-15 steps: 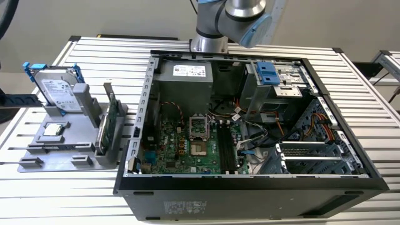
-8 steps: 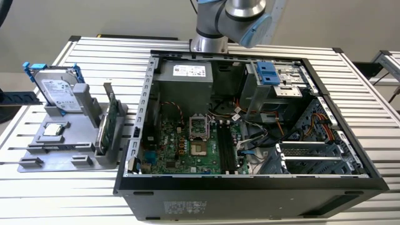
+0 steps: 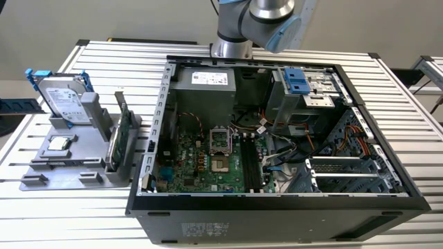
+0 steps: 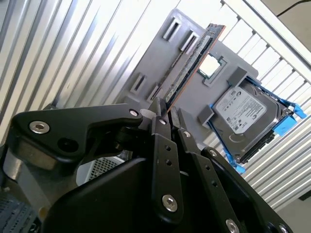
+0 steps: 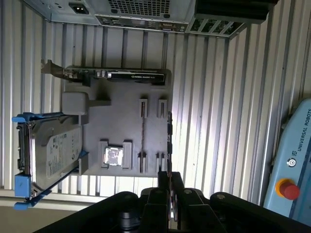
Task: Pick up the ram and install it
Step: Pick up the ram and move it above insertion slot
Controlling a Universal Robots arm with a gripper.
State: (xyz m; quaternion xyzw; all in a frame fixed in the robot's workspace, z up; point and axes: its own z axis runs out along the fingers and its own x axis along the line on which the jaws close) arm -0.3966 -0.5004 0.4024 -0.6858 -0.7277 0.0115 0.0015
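— How do the jaws stand?
— From my desk, in both wrist views the gripper [image 4: 165, 112] [image 5: 168, 177] is closed down to a thin slit. It's pinching one end of the ram [image 4: 192, 63] [image 5: 168, 141].
— And the rest of the ram?
— It sticks out past the fingertips, edge-on, over the gray tray [image 5: 121, 121] near its edge, well apart from the hard drive [image 5: 48, 150].
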